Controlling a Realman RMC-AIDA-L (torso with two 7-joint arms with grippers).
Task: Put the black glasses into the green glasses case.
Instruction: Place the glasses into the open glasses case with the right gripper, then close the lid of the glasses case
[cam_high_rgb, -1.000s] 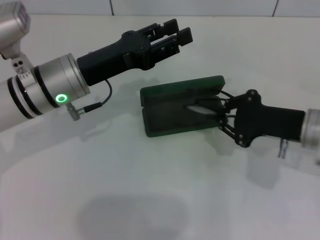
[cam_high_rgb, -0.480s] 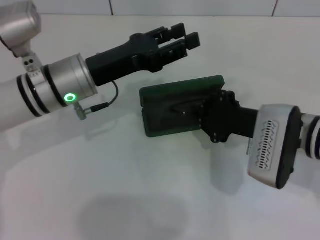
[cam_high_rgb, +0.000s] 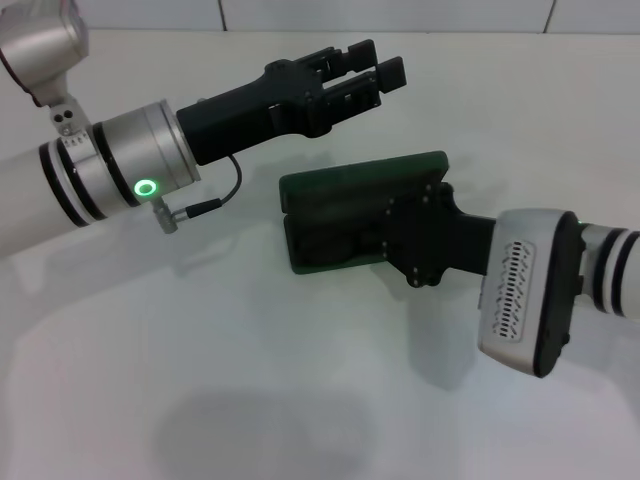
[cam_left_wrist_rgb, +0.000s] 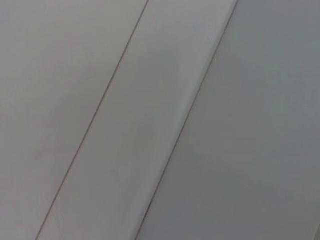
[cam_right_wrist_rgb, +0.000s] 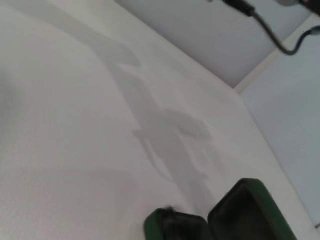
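The right gripper (cam_high_rgb: 385, 240) is pushed into the open case (cam_high_rgb: 340, 190) along its long axis; the glasses are probably inside, but they are hidden and the grip cannot be told. The left gripper (cam_high_rgb: 375, 75) hangs open behind the case. Compared with earlier, the right arm has gone deeper.

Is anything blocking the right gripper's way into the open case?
Nothing visible. The case lies open on the table, lid up, and the right gripper reaches over its tray. The left gripper hovers apart, behind. The glasses aren't discernible.
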